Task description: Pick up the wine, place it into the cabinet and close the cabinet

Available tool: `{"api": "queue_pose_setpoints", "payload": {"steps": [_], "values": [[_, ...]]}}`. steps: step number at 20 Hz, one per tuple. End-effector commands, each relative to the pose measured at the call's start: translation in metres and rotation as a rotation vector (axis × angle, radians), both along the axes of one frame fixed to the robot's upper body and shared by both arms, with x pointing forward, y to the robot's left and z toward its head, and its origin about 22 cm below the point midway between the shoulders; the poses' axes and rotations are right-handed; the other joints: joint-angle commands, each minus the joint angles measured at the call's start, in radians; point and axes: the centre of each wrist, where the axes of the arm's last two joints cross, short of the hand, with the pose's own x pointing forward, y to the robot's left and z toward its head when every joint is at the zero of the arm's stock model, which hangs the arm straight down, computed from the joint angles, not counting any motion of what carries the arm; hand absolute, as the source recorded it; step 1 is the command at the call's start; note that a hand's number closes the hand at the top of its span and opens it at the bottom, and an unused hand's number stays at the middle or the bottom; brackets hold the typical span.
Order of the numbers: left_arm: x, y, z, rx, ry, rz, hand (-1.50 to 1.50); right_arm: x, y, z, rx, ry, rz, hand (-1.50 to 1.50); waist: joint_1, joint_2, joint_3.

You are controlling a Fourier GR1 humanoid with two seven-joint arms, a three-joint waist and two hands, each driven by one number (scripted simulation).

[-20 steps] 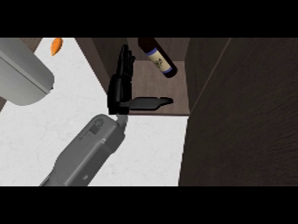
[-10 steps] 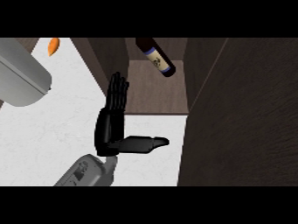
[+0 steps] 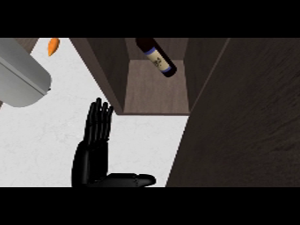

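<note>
Dark brown wine bottle [image 3: 156, 57] with white label edged in blue. Dark brown wood-grain cabinet [image 3: 256, 110], paler brown on its inner floor. White, faintly marbled surface [image 3: 35, 145]. Black hand [image 3: 93, 149]. Orange carrot [image 3: 53, 46]. Plain grey rounded appliance [image 3: 12, 79].

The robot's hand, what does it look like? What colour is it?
Only one hand shows in the head view. It is all black and a bit glossy, with long slim fingers side by side and a shorter, thicker thumb. I see no markings, cables or sleeve on it. The arm behind it is out of view.
</note>
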Motion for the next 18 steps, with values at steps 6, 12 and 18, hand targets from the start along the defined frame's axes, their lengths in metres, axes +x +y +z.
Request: {"api": "queue_pose_setpoints", "payload": {"steps": [6,12,18], "values": [[-0.038,0.044,0.003,0.021,0.004,0.027,-1.50,-0.039,0.015,0.028,0.019,-0.005,0.300,1.50,-0.001,0.001,-0.001],[-0.052,0.082,0.022,0.036,-0.006,0.037,-1.50,-0.035,0.037,0.032,0.019,-0.039,0.327,1.50,0.010,-0.002,-0.004],[-0.069,0.110,0.023,0.035,-0.004,0.056,-1.50,-0.027,0.068,0.028,0.045,0.039,0.370,1.50,0.023,-0.007,-0.006]]}}
